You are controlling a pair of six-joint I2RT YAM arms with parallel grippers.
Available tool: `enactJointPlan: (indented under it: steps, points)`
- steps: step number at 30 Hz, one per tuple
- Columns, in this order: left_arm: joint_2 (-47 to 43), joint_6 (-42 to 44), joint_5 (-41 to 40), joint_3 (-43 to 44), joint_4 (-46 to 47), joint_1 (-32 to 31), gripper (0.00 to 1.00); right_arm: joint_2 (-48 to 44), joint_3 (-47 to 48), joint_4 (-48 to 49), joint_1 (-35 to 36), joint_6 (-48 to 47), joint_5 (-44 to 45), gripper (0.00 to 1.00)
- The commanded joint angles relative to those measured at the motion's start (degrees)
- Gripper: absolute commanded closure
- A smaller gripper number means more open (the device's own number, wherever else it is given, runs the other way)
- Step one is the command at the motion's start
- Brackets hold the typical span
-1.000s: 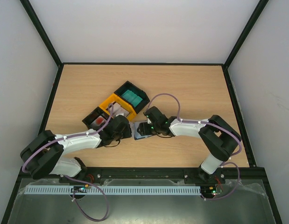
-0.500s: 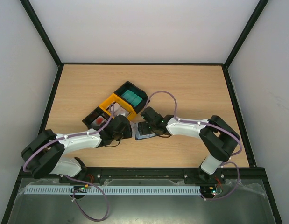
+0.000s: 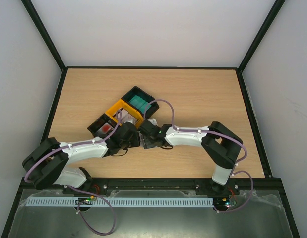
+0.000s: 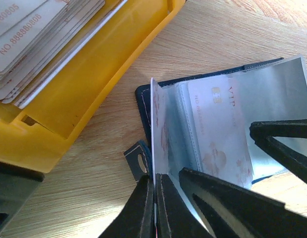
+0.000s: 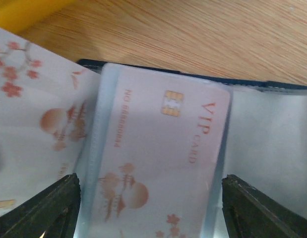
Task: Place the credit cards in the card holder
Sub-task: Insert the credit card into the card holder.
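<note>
The left gripper (image 4: 153,181) pinches an upright clear sleeve (image 4: 161,130) of the dark navy folding card holder (image 4: 143,106) beneath it. The right gripper (image 5: 151,198) hangs released astride the pale floral plastic card (image 5: 158,148) sleeved below; thin, stiff, slick, likely best pinched edgewise.

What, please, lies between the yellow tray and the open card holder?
Only a bare strip of wooden table lies between the yellow tray and the card holder; the left wrist view shows it.
</note>
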Motion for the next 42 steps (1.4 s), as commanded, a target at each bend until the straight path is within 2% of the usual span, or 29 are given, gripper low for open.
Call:
enactJointPlan:
  steps: [1, 5, 15, 24, 32, 35, 42]
  points:
    - [1.48, 0.2, 1.47, -2.39, -4.37, -0.18, 0.98, 0.98, 1.97, -5.33, 0.33, 2.18, 6.99, 0.28]
    - [1.53, 0.1, 1.47, -2.65, -4.3, -0.24, 0.98, -0.22, 2.24, -6.18, 0.3, 4.83, 9.07, 0.33]
    - [1.82, 0.01, 1.47, -2.83, -4.11, -0.23, 0.98, -2.29, 1.06, -5.64, 0.3, 7.19, 9.86, 0.33]
    - [2.21, 0.01, 1.55, -2.7, -3.93, -0.17, 0.98, -3.88, 0.01, -4.66, 0.3, 7.32, 9.31, 0.23]
    - [2.29, 0.19, 1.64, -2.6, -4.02, -0.17, 0.97, -2.71, -0.01, -4.41, 0.3, 6.95, 8.72, 0.23]
    - [2.3, 0.19, 1.64, -2.63, -4.02, -0.19, 0.98, -2.45, 0.1, -4.17, 0.31, 6.06, 7.47, 0.22]
    - [2.25, 0.27, 1.64, -2.51, -4.11, -0.2, 0.97, -4.63, -2.15, -0.17, 0.3, 4.63, 2.17, 0.14]
